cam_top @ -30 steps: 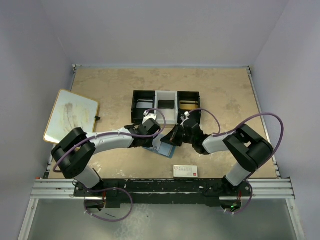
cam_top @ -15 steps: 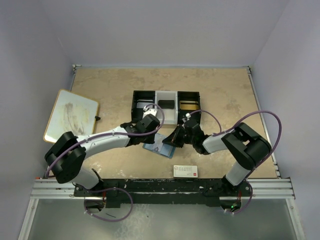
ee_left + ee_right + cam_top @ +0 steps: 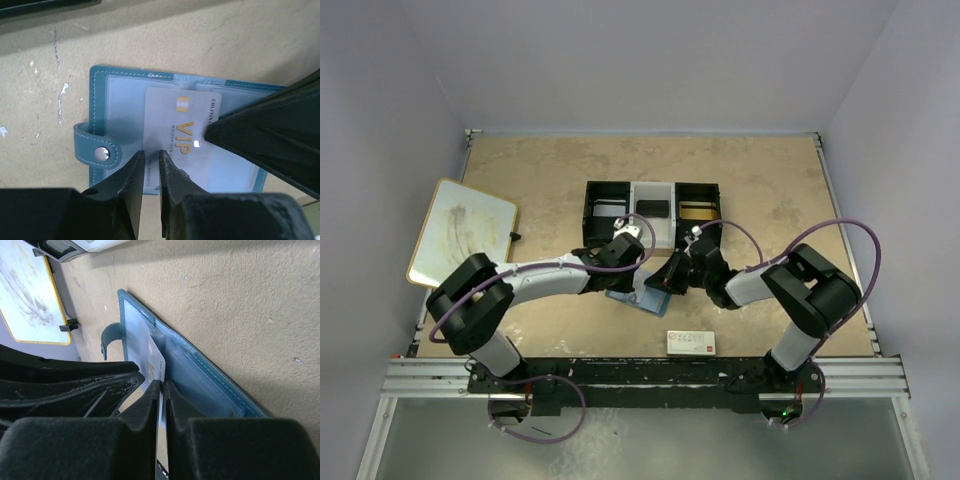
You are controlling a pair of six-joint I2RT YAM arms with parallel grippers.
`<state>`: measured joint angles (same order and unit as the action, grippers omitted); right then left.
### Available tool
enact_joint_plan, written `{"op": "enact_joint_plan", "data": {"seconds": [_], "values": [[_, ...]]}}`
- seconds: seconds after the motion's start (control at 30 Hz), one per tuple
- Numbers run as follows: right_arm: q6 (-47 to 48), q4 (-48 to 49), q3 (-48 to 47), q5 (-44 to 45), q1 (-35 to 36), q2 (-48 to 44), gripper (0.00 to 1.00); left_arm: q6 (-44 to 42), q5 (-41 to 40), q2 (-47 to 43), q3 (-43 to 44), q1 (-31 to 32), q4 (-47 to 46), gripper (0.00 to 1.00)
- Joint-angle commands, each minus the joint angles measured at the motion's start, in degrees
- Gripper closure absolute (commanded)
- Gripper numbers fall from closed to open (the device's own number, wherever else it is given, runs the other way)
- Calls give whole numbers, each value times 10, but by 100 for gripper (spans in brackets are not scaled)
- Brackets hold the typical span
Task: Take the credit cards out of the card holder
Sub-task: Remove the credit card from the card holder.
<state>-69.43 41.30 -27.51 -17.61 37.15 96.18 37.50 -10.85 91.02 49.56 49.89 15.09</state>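
The blue card holder [image 3: 638, 297] lies open on the table, its snap tab to the left in the left wrist view [image 3: 115, 100]. A pale grey-white card [image 3: 170, 110] with gold "VIP" print lies over its inner pockets, partly out. My right gripper [image 3: 662, 282] is shut on that card's edge [image 3: 152, 352], with the holder [image 3: 210, 375] just beside its fingertips [image 3: 161, 384]. My left gripper [image 3: 628, 272] points down on the card and holder; its jaws [image 3: 150, 155] stand a narrow gap apart with nothing between them. The gold-yellow card is in the right compartment of the tray.
A black-and-white compartment tray [image 3: 652, 210] stands just behind the grippers. A white box with red print [image 3: 691, 342] lies near the front edge. A yellow-rimmed whiteboard [image 3: 460, 232] lies at the left.
My left gripper has shifted a little back and right over the card holder, and its elbow has swung. The right gripper stays at the holder's right edge.
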Motion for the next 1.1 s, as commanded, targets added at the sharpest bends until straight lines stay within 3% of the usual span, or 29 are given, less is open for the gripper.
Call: {"op": "enact_joint_plan", "data": {"seconds": [0.0,0.37,0.73,1.07], "values": [[8,31,8,-17,-2,12,89,8,-31,5,1,-3,20,86],[-17,92,27,-14,5,22,75,26,-31,-16,-24,-3,13,89],[-66,136,32,9,41,47,75,28,-24,-16,-25,-4,7,90],[-70,125,21,20,41,61,82,31,-23,-20,-26,-3,7,91]]}}
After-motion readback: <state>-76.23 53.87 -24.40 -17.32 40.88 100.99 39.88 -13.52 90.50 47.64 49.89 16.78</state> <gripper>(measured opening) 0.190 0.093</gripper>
